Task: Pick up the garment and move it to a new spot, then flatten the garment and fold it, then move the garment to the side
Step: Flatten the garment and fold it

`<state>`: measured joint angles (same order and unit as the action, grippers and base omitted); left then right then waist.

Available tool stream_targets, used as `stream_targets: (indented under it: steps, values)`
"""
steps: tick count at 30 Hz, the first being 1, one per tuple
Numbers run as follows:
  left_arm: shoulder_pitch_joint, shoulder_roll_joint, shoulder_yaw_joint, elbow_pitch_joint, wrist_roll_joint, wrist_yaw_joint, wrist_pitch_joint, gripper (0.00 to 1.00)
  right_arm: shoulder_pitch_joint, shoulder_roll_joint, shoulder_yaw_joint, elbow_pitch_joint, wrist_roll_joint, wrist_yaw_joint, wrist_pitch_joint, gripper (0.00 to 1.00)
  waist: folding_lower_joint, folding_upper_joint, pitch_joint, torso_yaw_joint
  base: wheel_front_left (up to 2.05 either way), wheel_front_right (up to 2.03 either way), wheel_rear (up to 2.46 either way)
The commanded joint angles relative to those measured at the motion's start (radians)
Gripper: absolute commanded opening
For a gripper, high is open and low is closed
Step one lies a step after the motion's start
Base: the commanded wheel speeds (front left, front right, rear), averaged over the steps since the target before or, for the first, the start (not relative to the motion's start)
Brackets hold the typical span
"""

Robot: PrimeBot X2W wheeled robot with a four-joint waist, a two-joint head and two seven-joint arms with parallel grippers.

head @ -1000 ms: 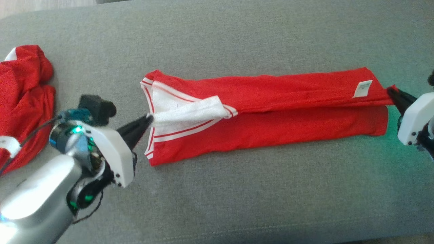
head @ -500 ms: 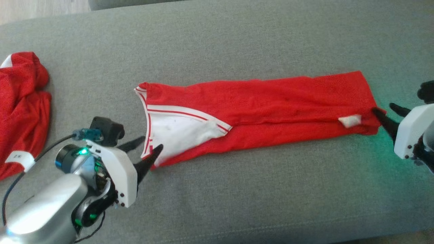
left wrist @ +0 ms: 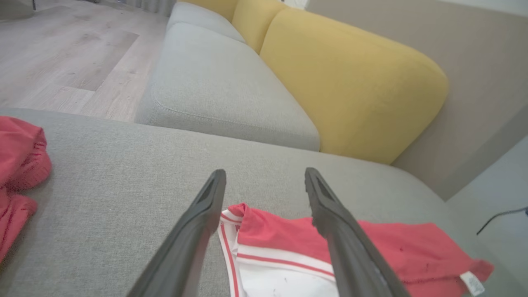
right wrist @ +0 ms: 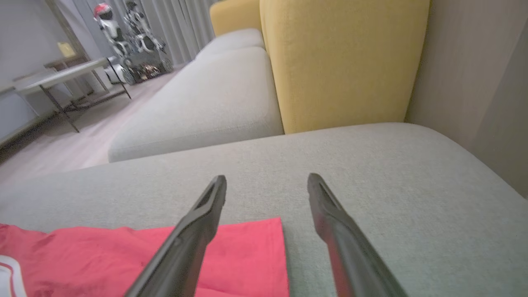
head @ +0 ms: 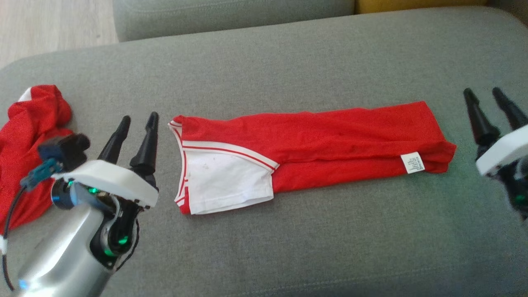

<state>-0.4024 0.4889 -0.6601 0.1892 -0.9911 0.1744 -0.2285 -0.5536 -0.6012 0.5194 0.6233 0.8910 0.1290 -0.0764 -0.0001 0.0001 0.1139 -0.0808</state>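
Across the middle of the broad grey fabric seat cushion [head: 288, 247], the red jersey garment [head: 338, 132] is laid flat as a long, narrow folded band that runs from the cushion's left part to its right part. At the end nearer the cushion's left side, a white panel edged with thin red stripes [head: 225, 181] is turned uppermost. At the end nearer the cushion's right side, a small white printed label [head: 413, 162] is seen on the lower layer. Above the left part of the cushion, the left gripper [head: 139, 118] is held with its two long dark fingers spread apart and nothing between them. It is placed just beside the striped edge without touching it, and in the left wrist view that edge is seen below the gap between the fingers. Above the right part of the cushion, the right gripper [head: 482, 91] is likewise spread and empty, and is kept clear of the garment's end. At the cushion's far left edge, a second, crumpled red garment [head: 29, 136] is heaped, well apart from the folded one. Beyond the cushion's rear edge, another grey seat cushion [left wrist: 218, 82], a yellow padded backrest [left wrist: 350, 82] and a pale wooden floor [left wrist: 62, 53] are seen.
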Motion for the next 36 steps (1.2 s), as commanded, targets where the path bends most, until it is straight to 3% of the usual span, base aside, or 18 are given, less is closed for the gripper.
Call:
stream_targets:
  steps: [1,6,11,15,24,36]
  values:
    - [-0.017,0.004,0.086,-0.015,-0.004,0.007,-0.023,1.00,0.032,0.007,-0.025,-0.032,-0.028,0.002,-0.046,1.00,0.0001,-0.0001,-0.013,0.001,0.00,0.00,0.00]
    - [0.071,-0.120,0.274,-0.022,0.080,-0.011,-0.033,1.00,0.103,0.089,-0.105,-0.062,-0.134,0.002,-0.136,1.00,0.0001,-0.0001,-0.031,0.002,0.00,0.00,0.00]
    - [0.198,-0.265,0.430,-0.028,0.241,-0.074,-0.033,1.00,0.179,0.178,-0.203,-0.087,-0.241,0.002,-0.168,1.00,0.0001,-0.0001,-0.042,-0.001,0.00,0.00,0.00]
    - [0.249,-0.335,0.484,0.000,0.343,-0.141,-0.033,1.00,0.216,0.227,-0.254,-0.088,-0.321,0.002,-0.165,1.00,0.0001,-0.0001,-0.037,0.001,0.00,0.00,0.00]
    - [0.218,-0.391,0.539,0.065,0.451,-0.234,-0.033,1.00,0.175,0.295,-0.402,-0.006,-0.395,0.002,-0.035,1.00,0.0001,-0.0001,0.021,0.018,0.00,0.00,0.00]
    - [0.158,-0.426,0.566,0.114,0.489,-0.279,-0.033,1.00,0.063,0.311,-0.487,0.125,-0.443,0.002,0.128,1.00,0.0001,-0.0001,0.103,0.049,0.00,0.00,0.00]
